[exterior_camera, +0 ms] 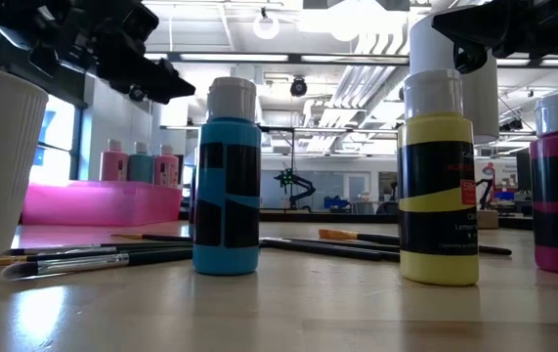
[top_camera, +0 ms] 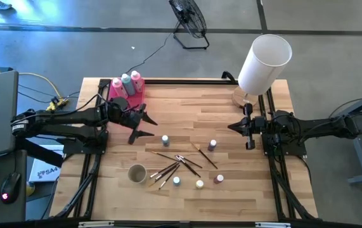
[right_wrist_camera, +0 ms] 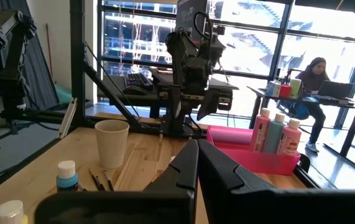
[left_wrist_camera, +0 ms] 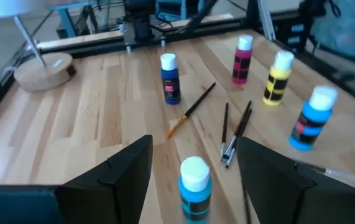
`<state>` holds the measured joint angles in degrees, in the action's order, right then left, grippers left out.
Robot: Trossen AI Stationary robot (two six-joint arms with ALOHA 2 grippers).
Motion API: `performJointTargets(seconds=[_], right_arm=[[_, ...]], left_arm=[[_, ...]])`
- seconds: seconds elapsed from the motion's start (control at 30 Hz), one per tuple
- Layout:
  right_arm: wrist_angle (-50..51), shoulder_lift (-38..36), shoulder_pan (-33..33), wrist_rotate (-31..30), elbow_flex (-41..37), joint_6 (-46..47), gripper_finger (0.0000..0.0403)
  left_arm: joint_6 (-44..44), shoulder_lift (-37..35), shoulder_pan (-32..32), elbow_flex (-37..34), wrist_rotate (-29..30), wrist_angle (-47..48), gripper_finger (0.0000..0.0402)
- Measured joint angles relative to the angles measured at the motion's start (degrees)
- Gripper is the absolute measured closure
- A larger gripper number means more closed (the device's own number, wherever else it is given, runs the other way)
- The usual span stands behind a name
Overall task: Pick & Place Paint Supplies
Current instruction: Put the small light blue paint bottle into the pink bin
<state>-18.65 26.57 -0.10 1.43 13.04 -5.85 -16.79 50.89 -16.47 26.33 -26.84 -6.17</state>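
The left hand (top_camera: 141, 126), fingers released wide, is hovering over the small blue white-capped paint pot (left_wrist_camera: 194, 190) near the pink rectangular tray (top_camera: 118, 96) at the wooden table's (top_camera: 187, 196) far-left corner, and it should be lowering straight, I think, so both fingers can pass beside the cap.

**Pinks, blues and black bands on pale wood**

Pink tray (top_camera: 118, 95) at eleven o'clock, carrying two pink bottles (top_camera: 116, 84) and a teal one (top_camera: 126, 80), all white-capped. Centre table (top_camera: 187, 107), light wood grain: white-capped paint pots (left_wrist_camera: 314, 118) in sky blue, yellow, magenta and dark blue, each black-banded. Dark brushes (top_camera: 177, 161) with tan tips. Ribbed white cup (top_camera: 137, 173) at seven. White lampshade (top_camera: 264, 63) at one.
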Motion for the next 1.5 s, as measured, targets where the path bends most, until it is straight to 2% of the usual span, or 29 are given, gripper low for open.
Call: performJointTargets(seconds=[0.2,0.47,0.7,0.97,1.2,1.5], right_arm=[[0.0,0.01,-0.01,0.0,0.0,0.0,0.04],[-0.44,0.01,0.0,0.0,0.0,-0.01,0.04],[-0.42,0.0,-0.02,0.0,0.0,0.0,0.04],[-0.42,0.02,-0.02,0.0,0.0,0.0,0.04],[-0.42,0.02,0.0,0.0,0.0,0.0,0.04],[-0.42,0.0,-0.02,0.0,0.0,0.0,0.04]], left_arm=[[-0.59,1.41,0.0,-0.04,-5.67,-0.77,0.0171],[8.05,7.38,0.0,-0.04,-3.77,-6.76,0.0171],[11.85,11.24,0.0,-0.02,-3.35,-12.3,0.0171],[14.03,11.3,1.56,0.88,2.01,-12.59,0.0171],[9.22,11.28,6.92,5.9,13.07,1.22,0.0171],[9.98,11.67,9.45,6.12,14.47,3.16,0.0171]])
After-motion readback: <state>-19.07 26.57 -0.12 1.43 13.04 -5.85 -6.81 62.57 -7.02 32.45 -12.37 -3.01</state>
